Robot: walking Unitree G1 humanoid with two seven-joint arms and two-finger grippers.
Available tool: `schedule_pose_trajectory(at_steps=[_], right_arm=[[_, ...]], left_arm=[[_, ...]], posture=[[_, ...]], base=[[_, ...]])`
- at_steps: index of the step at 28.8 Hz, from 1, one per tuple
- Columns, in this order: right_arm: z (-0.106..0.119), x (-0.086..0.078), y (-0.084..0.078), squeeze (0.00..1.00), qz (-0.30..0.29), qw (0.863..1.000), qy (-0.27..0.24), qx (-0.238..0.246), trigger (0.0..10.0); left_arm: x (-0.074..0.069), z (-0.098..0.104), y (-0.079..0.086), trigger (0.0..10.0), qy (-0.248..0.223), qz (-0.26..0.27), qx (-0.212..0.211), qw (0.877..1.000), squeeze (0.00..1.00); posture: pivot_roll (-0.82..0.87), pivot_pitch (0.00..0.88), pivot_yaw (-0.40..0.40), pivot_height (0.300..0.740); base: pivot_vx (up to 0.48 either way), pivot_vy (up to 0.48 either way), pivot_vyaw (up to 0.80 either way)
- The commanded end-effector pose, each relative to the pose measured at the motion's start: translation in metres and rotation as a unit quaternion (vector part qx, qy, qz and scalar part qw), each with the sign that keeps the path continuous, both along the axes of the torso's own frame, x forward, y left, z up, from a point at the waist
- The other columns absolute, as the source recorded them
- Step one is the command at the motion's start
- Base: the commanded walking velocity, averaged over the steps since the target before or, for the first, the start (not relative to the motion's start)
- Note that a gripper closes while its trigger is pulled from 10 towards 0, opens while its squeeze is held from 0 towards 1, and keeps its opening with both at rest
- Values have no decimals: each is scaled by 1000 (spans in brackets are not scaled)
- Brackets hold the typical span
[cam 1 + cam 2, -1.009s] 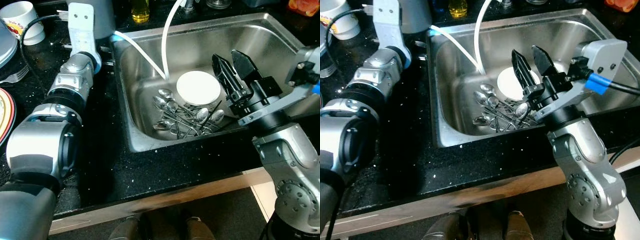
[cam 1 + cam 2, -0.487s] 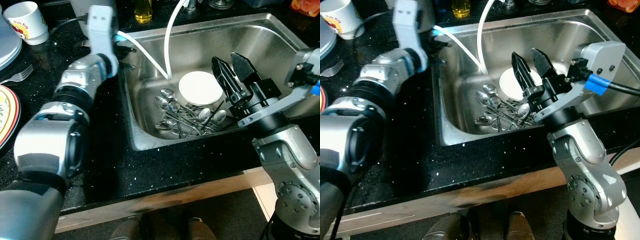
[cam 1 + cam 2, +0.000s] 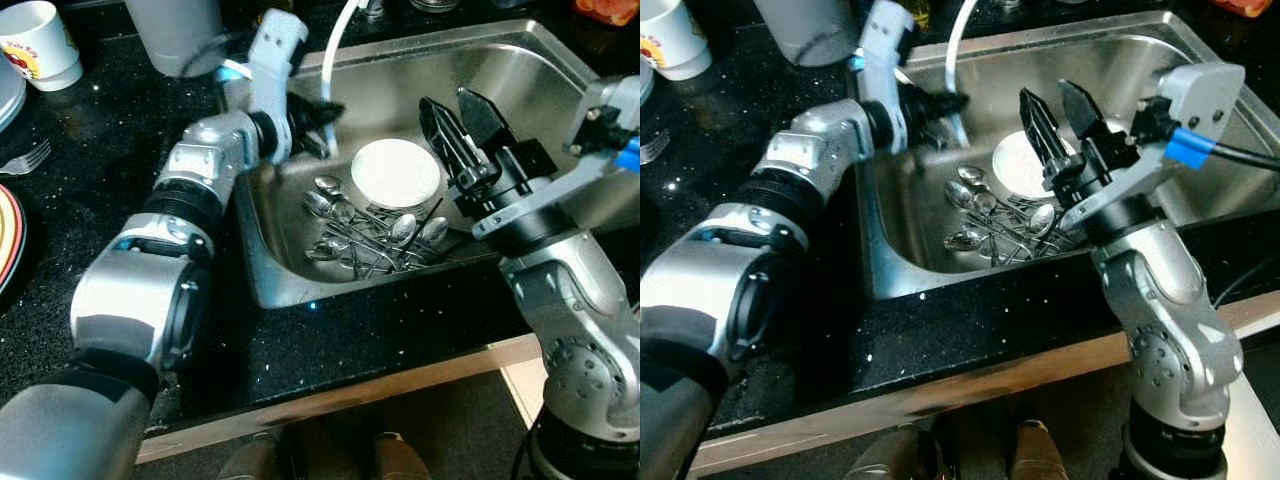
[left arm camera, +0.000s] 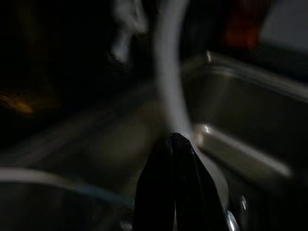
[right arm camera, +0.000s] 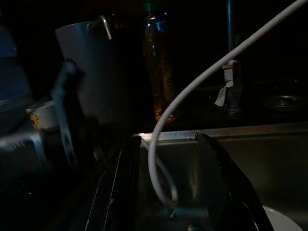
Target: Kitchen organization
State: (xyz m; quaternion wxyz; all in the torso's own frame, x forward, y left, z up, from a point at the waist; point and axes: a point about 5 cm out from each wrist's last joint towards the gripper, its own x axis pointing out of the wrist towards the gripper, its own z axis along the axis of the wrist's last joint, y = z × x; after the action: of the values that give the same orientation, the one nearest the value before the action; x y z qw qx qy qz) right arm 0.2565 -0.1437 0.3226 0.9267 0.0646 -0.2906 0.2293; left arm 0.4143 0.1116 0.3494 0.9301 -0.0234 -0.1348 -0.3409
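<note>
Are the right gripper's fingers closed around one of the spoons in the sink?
No. The right gripper is open, poised above the spoons beside the white bowl.

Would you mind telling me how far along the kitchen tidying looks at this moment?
Nothing shows as finished. The spoons lie heaped in the sink beside the white bowl. In hand: the left gripper, fingers shut, reaches over the sink's rim near the white hose, while the right gripper hovers open over the bowl. The mug and fork sit on the counter.
</note>
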Motion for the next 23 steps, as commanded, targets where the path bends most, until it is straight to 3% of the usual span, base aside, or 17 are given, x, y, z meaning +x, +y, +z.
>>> schedule_pose_trajectory(at_steps=[1,6,9,10,12,13,14,16,20,23], right_arm=[[3,-2,2,0,5,1000,-14,-2,10000],[5,0,2,0,9,1000,-22,-3,10000],[5,1,3,0,12,1000,-24,-4,10000],[5,0,3,0,15,1000,-24,-4,10000],[-2,-2,0,0,20,1000,-12,10,10000],[-7,-3,-1,0,19,1000,-4,16,10000],[-7,-3,-1,0,19,1000,-4,16,10000],[-15,0,-4,0,11,1000,11,18,10000],[-18,3,-5,0,8,1000,16,18,10000],[-18,6,-5,0,7,1000,14,17,10000]], left_arm=[[-4,17,3,10000,-35,-4,-19,999,0],[-15,42,14,10000,-94,-9,-57,994,0],[-14,40,19,10000,-81,29,-41,995,0],[-11,27,26,10000,-44,84,-16,995,0],[-21,-6,37,10000,-37,169,44,984,0],[-32,-15,39,10000,-48,186,47,980,0],[-32,-15,39,10000,-48,186,47,980,0],[-61,-19,35,10000,-98,191,34,976,0],[-78,-19,31,10000,-123,185,14,975,0],[-82,-20,29,10000,-132,188,8,973,0]], posture=[[-20,191,55,740],[-9,169,55,740],[0,162,63,740],[15,157,65,740],[43,157,45,740],[43,157,45,740],[43,157,45,740],[75,148,31,740],[84,138,28,740],[84,131,28,740]], base=[[0,0,0],[0,0,0],[0,0,0],[0,0,0],[0,0,0],[0,0,0],[0,0,0],[0,0,0],[0,0,0],[0,0,0]])
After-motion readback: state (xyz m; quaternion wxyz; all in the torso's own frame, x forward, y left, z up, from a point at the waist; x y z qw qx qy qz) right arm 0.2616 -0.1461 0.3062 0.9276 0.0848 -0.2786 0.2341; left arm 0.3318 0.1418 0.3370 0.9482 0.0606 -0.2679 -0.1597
